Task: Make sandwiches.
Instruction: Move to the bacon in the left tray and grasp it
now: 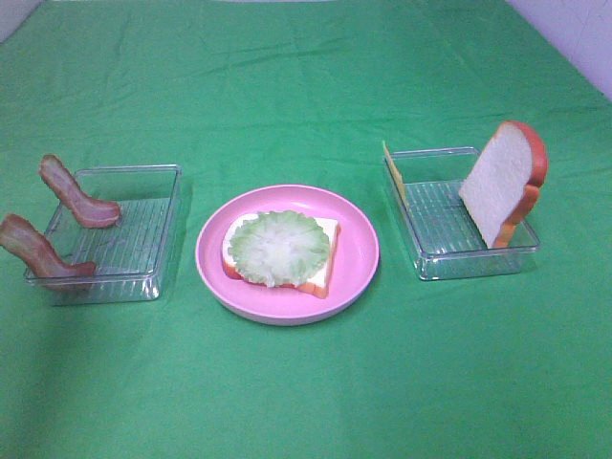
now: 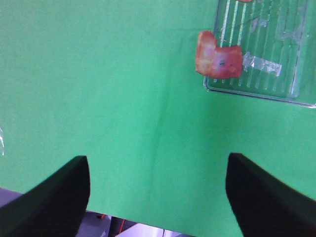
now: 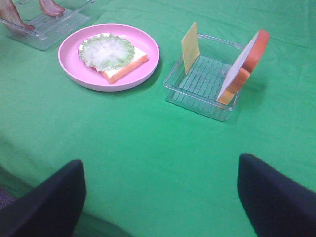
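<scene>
The left gripper (image 2: 158,197) stands wide open and empty over the green cloth (image 2: 98,98). Ahead of it, clear of its fingers, a bacon strip (image 2: 217,59) hangs over the edge of a clear tray (image 2: 266,39) (a second strip (image 1: 78,197) leans in the same tray). The right gripper (image 3: 160,197) is also spread wide, holding nothing. Ahead of it another tray (image 3: 195,103) holds a cheese slice (image 3: 190,47) and an upright bread slice (image 3: 242,66). Farther off, the pink plate (image 3: 98,85) carries a flat bread slice (image 3: 126,69) topped with lettuce (image 3: 106,50).

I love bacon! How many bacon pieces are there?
2, both leaning over the outer wall of the left clear tray: the far bacon strip and the near bacon strip.
</scene>
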Available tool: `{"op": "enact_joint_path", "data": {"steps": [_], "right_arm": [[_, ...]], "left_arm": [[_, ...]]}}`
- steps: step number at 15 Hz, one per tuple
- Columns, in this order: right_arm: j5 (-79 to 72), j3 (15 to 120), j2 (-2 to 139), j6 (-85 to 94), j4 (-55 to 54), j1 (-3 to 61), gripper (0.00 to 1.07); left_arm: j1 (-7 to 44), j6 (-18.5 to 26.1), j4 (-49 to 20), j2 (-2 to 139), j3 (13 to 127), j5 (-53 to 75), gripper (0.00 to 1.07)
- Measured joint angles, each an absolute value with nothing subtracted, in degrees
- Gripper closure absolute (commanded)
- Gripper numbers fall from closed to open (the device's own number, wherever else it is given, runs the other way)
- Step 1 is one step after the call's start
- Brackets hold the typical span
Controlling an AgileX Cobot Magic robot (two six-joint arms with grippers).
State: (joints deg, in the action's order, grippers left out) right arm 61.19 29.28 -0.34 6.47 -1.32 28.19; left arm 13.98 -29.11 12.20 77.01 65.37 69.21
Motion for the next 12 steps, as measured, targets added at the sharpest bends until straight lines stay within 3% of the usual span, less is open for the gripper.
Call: {"op": "enact_joint_path", "data": {"steps": [4, 12], "right_arm": [[61.2, 29.3, -0.3, 6.5, -1.3, 28.2, 0.28], [61.2, 29.3, -0.3, 6.5, -1.3, 28.2, 0.28]], "left_arm": [[10.4, -23.7, 6.2, 95.6, 73.8, 64.3, 0.33], [10.4, -23.4, 3.4, 112.1, 81.3, 66.7, 0.33]]}}
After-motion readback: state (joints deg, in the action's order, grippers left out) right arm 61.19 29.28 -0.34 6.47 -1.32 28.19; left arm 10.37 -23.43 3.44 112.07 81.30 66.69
